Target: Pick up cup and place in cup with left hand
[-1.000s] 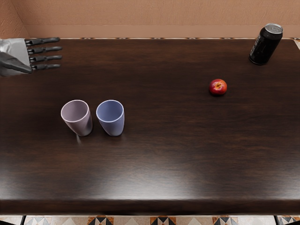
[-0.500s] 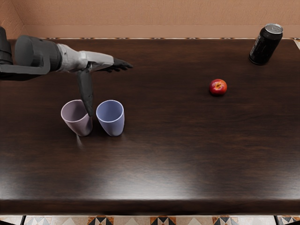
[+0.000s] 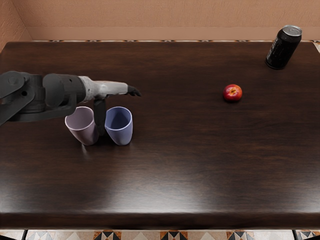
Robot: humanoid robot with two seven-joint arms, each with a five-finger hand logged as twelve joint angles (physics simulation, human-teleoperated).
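Two cups stand upright near each other on the table (image 3: 200,170): one pink cup (image 3: 85,132) and one blue cup (image 3: 120,133). One left hand (image 3: 107,89) is over them, fingers (image 3: 134,91) reaching past the blue cup's far side, thumb (image 3: 99,116) wide of them and pointing down between the cups. There is one apple (image 3: 232,93) and one black can (image 3: 283,47). The table is dark, glossy wood; behind it is a tan wall (image 3: 165,17), below it patterned floor tiles (image 3: 173,235).

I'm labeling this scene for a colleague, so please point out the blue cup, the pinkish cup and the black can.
Blue cup (image 3: 121,136): head view, outer wall below the rim.
Pinkish cup (image 3: 85,135): head view, outer wall below the rim.
Black can (image 3: 283,50): head view, side wall.
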